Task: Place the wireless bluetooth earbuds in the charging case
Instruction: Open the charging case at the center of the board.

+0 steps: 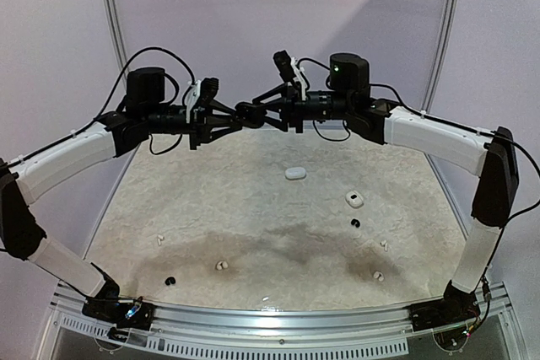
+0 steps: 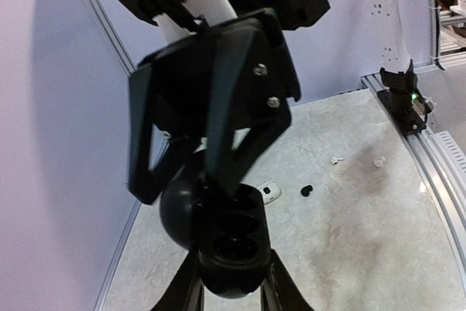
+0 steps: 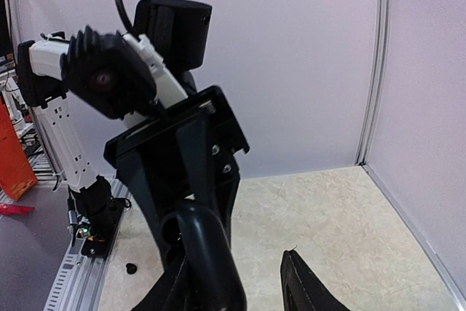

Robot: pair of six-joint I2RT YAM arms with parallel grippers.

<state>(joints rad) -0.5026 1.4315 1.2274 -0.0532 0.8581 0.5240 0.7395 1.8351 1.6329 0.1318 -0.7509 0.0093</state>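
Both arms are raised and meet high over the table. My left gripper is shut on a black charging case, open, with its round lid hanging to one side. The sockets look dark; I cannot tell whether a bud sits in them. My right gripper is open, one finger against the lid, the other finger well apart from it. Wireless bluetooth earbuds lie on the table: white earbuds and black earbuds.
A closed white case lies at the middle back. Another white case lies right of it, with a further white bud nearby. Walls close in the sides and back. A metal rail runs along the near edge.
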